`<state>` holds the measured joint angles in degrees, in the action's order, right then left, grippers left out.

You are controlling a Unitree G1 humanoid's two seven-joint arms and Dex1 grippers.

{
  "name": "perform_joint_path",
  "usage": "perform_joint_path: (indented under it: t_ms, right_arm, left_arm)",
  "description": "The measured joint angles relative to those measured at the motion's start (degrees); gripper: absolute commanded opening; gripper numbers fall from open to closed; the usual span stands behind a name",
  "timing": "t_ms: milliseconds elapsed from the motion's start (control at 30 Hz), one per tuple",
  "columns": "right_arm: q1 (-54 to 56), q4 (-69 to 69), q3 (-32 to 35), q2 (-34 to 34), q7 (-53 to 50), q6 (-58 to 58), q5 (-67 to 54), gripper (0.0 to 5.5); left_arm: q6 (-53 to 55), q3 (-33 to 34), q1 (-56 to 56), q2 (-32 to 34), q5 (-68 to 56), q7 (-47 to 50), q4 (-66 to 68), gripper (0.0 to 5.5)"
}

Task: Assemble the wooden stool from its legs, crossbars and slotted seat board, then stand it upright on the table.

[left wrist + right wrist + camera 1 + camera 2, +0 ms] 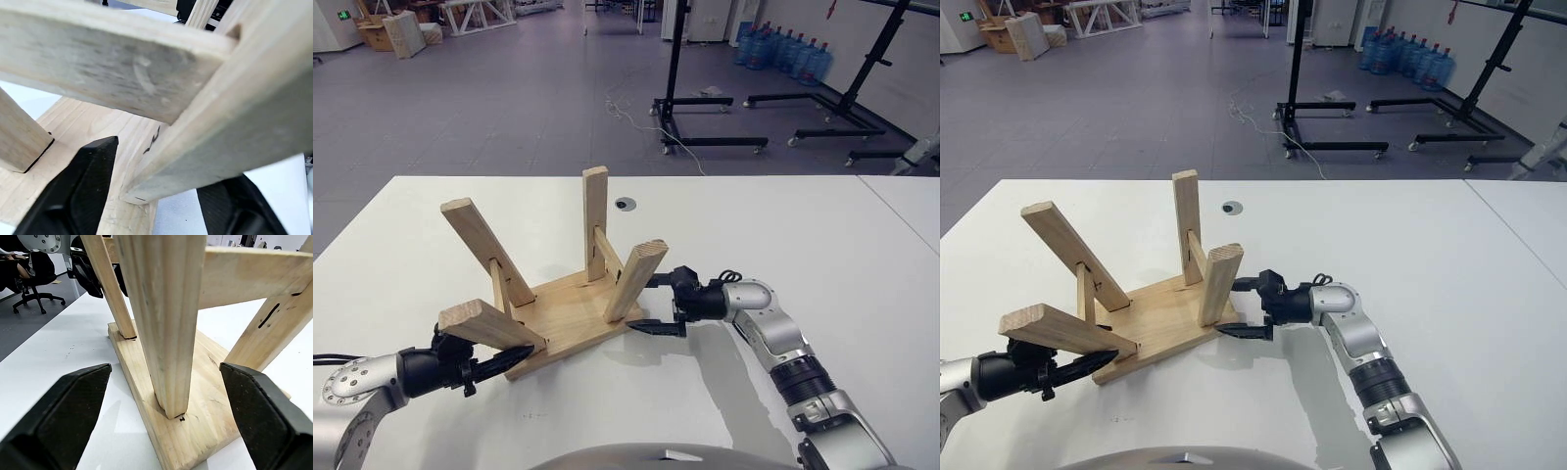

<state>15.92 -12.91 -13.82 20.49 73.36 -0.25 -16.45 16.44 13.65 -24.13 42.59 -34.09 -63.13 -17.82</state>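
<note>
The wooden stool lies upside down on the white table, its seat board point(573, 315) flat and its legs splayed upward. My left gripper point(504, 360) is at the board's near-left corner, half open and closing. Its fingers point(78, 191) straddle the base of the near-left leg point(234, 112), under a crossbar point(107, 54). My right gripper point(656, 305) is at the board's right end, open wide. Its two fingers point(63, 416) stand either side of the near-right leg point(161, 323) without touching it.
A small round grommet point(625, 204) sits in the table behind the stool. Bare tabletop point(822, 245) stretches right and to the far edge. Black wheeled stands point(705, 108) and water bottles point(783, 49) are on the floor beyond.
</note>
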Motion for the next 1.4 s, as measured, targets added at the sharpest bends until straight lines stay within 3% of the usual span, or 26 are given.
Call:
perform_joint_path:
  t_ms: [100, 167, 633, 967, 1200, 1400]
  right_arm:
    - [0.7, -0.57, -0.75, -0.42, 0.82, -0.01, 0.01, 4.08]
    - [1.12, -0.55, -1.33, -1.24, 1.39, 0.04, -0.18, 3.8]
    - [1.44, -0.14, -1.64, -2.02, 3.15, 2.65, -2.78, 1.41]
    - [2.23, -2.68, -0.96, -2.15, 4.54, 0.3, -2.73, 1.2]
    - [2.58, 5.94, 2.23, 2.77, 3.18, 21.57, -9.9, 1.2]
    - [5.1, 16.52, 2.91, 13.76, 5.4, 47.87, -19.99, 1.2]
  left_arm:
    - [-0.26, -0.02, 0.22, -0.47, -0.05, -0.06, 0.6, 1.71]
    - [-0.92, -0.05, 0.78, -0.52, 0.34, -0.35, 0.93, 1.55]
    - [-2.78, -1.86, 4.06, 1.13, 2.42, -4.78, 3.72, 1.44]
    - [-1.45, -3.5, 8.66, 0.4, 2.9, -4.81, 6.59, 1.44]
    - [9.6, -5.55, 15.05, 2.48, -3.19, -6.86, 4.82, 1.32]
    - [20.22, -7.6, 16.81, 5.04, -11.6, -10.29, -0.48, 1.19]
